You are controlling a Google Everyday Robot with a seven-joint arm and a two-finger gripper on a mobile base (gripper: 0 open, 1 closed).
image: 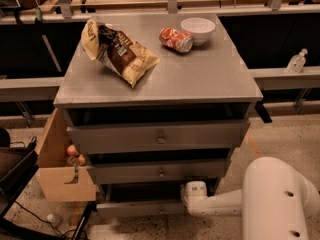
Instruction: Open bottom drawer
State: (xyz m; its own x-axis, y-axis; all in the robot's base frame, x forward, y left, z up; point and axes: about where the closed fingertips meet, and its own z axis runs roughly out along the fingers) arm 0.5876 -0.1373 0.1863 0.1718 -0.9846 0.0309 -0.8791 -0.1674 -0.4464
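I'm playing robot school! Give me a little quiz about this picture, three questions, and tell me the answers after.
1. True or false: the red can is standing upright.
2. Which thing is closest to the white bowl? A) the chip bag B) the red can C) the cardboard box
3. The gripper is low down, close to the bottom drawer. How many drawers are above that one?

Key:
1. False, it lies on its side.
2. B.
3. Two.
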